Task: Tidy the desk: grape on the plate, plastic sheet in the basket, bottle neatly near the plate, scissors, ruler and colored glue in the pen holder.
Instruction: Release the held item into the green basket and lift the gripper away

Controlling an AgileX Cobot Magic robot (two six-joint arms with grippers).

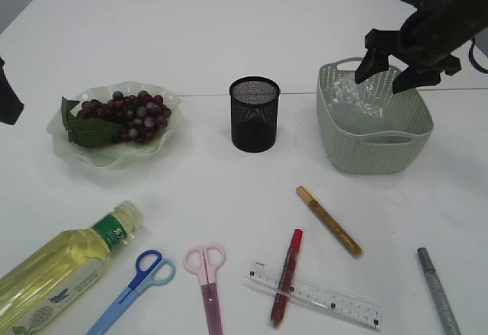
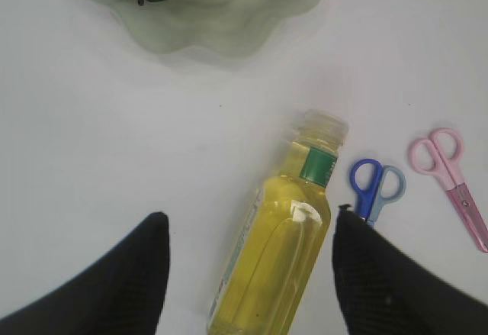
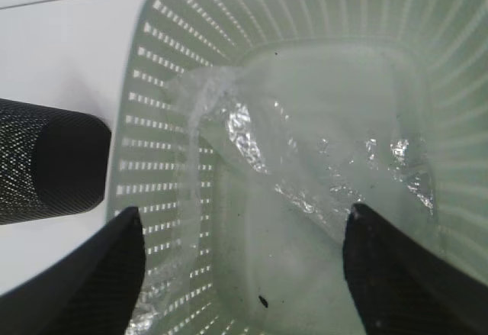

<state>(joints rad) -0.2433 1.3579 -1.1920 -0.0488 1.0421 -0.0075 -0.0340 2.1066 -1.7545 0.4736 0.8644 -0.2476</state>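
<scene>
The grapes point(image 1: 126, 116) lie on the pale green plate point(image 1: 69, 148). The clear plastic sheet point(image 3: 305, 159) lies crumpled in the green basket point(image 1: 374, 152). My right gripper point(image 1: 385, 68) is open and empty above the basket's far rim. The bottle of yellow liquid point(image 1: 57, 270) lies on its side at the front left. My left gripper point(image 2: 248, 274) is open over it, a finger on each side, apart from it. Blue scissors point(image 1: 133, 285), pink scissors point(image 1: 207, 281), the clear ruler point(image 1: 316, 295) and red glue point(image 1: 286, 278) lie along the front. The black mesh pen holder point(image 1: 255, 114) stands in the middle.
A gold glue pen point(image 1: 329, 220) lies right of centre and a silver one point(image 1: 438, 289) at the front right. The left arm shows only at the exterior view's left edge point(image 1: 8, 95). The plate's rim point(image 2: 221, 30) lies beyond the bottle in the left wrist view.
</scene>
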